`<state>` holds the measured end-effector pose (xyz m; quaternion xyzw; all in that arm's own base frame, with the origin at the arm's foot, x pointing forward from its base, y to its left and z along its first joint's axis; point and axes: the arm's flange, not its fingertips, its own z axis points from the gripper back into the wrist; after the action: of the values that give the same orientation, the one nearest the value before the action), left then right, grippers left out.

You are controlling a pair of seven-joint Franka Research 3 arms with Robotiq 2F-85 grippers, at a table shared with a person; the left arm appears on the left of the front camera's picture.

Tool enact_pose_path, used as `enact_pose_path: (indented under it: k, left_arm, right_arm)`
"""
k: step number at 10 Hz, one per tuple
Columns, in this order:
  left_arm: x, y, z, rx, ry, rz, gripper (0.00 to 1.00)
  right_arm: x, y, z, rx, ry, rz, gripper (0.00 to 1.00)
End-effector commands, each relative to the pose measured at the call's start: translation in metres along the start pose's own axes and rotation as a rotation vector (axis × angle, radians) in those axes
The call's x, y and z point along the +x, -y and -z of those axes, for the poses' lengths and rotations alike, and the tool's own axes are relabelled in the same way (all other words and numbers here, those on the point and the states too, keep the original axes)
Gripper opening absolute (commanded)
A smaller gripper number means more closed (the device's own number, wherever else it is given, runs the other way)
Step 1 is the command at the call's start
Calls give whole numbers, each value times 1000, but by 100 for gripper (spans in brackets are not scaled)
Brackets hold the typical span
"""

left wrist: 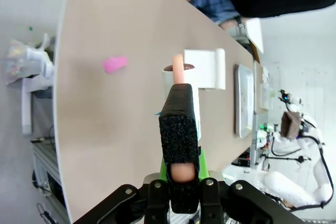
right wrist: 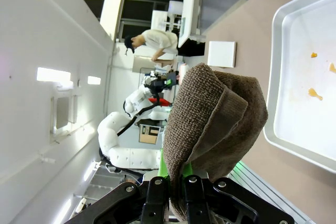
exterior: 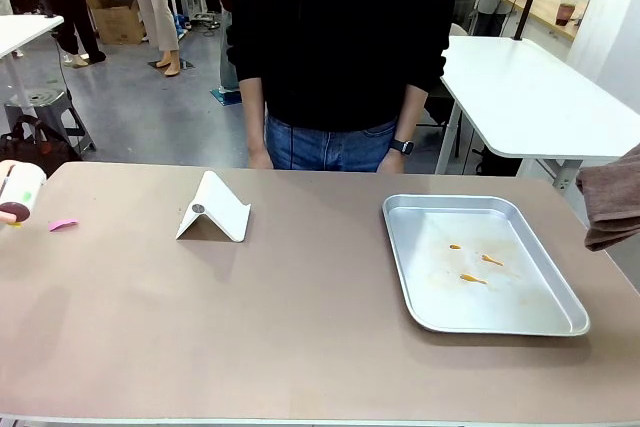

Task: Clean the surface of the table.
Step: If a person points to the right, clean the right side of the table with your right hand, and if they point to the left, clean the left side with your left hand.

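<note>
The large rectangular worktop (exterior: 300,327), matte brownish-taupe with a thin pale edge, runs the full width of the front view. A person in a black top and blue jeans (exterior: 335,57) stands at its far edge.

Toward the right edge lies a silver metal tray (exterior: 430,312) with a few small orange smears (exterior: 470,278) on its floor. Left of the middle, nearer the far edge, stands a white folded plastic stand (exterior: 213,209). A small pink scrap (exterior: 62,225) lies near the left edge.

The left gripper (left wrist: 179,103) hangs over the left end of the worktop. Its black foam-faced fingers (left wrist: 178,135) are clamped on a pale cylinder with a dark reddish end (exterior: 18,193).

The right gripper (right wrist: 181,187) is clamped on a bunched brown terry towel (right wrist: 215,124). The towel hides the fingertips and hangs at the worktop's right edge, just beside the tray, clear of the surface.
</note>
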<state>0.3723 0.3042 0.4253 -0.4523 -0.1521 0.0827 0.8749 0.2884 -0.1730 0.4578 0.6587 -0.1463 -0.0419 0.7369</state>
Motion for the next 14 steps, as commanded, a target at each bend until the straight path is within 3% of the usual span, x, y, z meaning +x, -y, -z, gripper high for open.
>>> enact_pose_path:
  k: [1,4,7,14]
  left_arm:
    - [21,0,-4,-5,29,-29,21]
    - [35,-28,6,91,17,-155,21]
    - [41,-48,22,79,-76,-284,21]
    - [26,-52,76,220,-124,-265,21]
  right_arm:
    - [-1,-2,-1,10,-3,-5,3]
    - [-1,-2,-1,10,-3,-5,3]
    - [-1,-2,-1,10,-3,-5,3]
    - [-1,-2,-1,10,-3,-5,3]
